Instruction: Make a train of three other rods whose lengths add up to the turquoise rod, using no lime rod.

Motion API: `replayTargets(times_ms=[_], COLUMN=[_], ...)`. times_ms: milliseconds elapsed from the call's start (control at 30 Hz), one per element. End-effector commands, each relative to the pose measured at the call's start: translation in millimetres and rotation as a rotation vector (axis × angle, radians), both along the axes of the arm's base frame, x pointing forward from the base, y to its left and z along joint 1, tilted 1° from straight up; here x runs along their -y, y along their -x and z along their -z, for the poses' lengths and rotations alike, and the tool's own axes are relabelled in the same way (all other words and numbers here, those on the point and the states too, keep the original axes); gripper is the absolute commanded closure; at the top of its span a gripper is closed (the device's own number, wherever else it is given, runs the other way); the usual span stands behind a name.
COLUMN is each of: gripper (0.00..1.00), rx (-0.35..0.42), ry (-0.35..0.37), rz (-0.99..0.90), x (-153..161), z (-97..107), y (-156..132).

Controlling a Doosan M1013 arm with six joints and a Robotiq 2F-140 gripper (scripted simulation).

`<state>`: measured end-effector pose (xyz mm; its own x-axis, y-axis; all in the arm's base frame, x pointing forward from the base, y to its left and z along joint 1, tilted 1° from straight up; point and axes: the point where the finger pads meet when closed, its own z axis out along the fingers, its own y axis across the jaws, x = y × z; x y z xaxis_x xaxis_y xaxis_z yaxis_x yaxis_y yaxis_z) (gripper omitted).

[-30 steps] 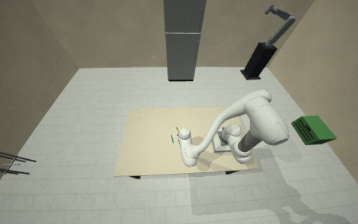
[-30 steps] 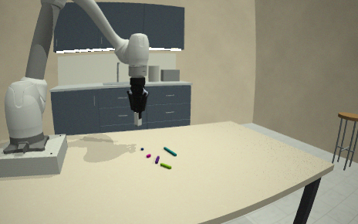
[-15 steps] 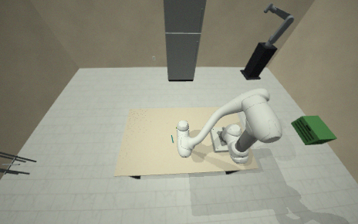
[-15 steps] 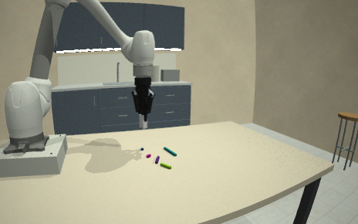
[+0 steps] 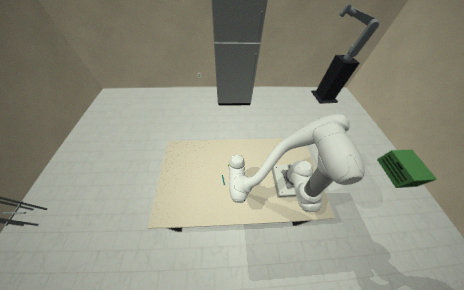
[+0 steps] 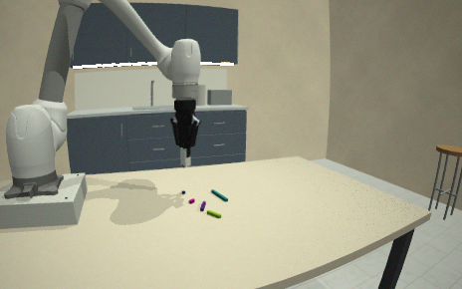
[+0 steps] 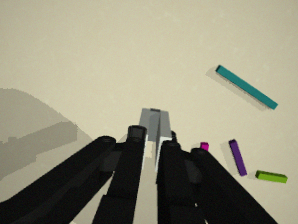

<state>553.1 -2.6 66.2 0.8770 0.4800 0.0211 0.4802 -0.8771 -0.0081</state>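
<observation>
My gripper (image 6: pixel 185 147) (image 7: pixel 153 122) hangs high above the table (image 6: pixel 309 199) and is shut on a grey rod (image 6: pixel 182 165) (image 7: pixel 153 121), which sits between the fingertips. On the table below lie a tiny blue rod (image 6: pixel 183 191), a magenta rod (image 6: pixel 191 201) (image 7: pixel 205 145), a purple rod (image 6: pixel 202 205) (image 7: pixel 237 157), a lime rod (image 6: pixel 214 214) (image 7: pixel 272 176) and the turquoise rod (image 6: pixel 219 195) (image 7: pixel 246 87) (image 5: pixel 222 180). All lie apart from one another. In the wrist view the fingers hide the blue rod.
The arm's base block (image 6: pixel 42 196) stands on the table at the left. Kitchen cabinets (image 6: pixel 149 135) stand behind the table, a stool (image 6: pixel 448 171) to the right of it.
</observation>
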Motion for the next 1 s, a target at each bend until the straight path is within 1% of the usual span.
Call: replayTargets(times_ms=[0, 133, 433, 500, 733, 833, 967], gripper=[0.97, 0.97, 0.97, 0.97, 0.97, 0.97, 0.97], rx=[-0.001, -0.001, -0.001, -0.001, -0.001, -0.001, -0.001], ry=[0.001, 0.001, 0.001, 0.001, 0.001, 0.001, 0.001], rz=[-0.001, -0.001, -0.001, -0.001, -0.001, -0.001, -0.001], x=[2.5, 2.4, 1.7, 1.7, 1.3, 1.2, 1.1], z=[2.6, 12.1, 49.8, 49.8, 76.2, 82.8, 86.7], y=[0.6, 0.4, -0.1, -0.1, -0.5, -0.6, -0.7])
